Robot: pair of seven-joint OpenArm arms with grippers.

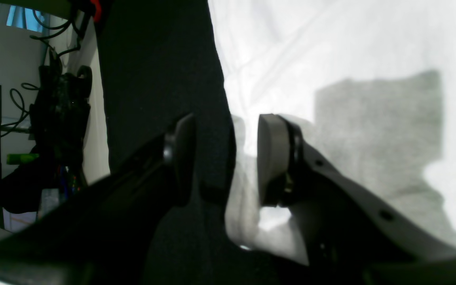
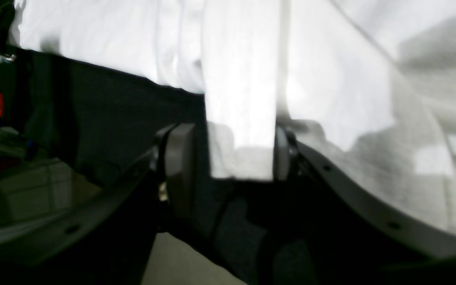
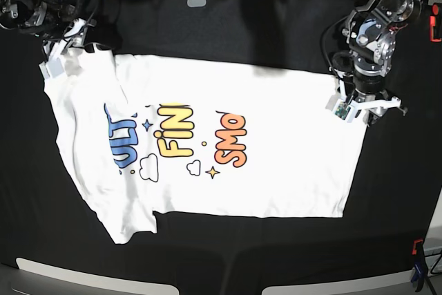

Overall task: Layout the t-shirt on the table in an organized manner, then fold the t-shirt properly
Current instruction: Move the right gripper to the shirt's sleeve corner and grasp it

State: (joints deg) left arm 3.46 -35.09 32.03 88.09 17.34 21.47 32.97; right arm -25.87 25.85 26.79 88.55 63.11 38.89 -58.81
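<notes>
Shirt (image 3: 207, 150) lay partly folded over, print partly covered, on your counter (image 3: 276, 25), both arms at its edges.

Your left fingers (image 1: 225, 158) were spread apart, straddling the hem edge, one pad (image 1: 269, 158) over white cloth, the other over black. Your right fingers (image 2: 232, 154) were also parted around a strip of cloth at the far corner, probably a sleeve; the blur left contact unclear.
</notes>
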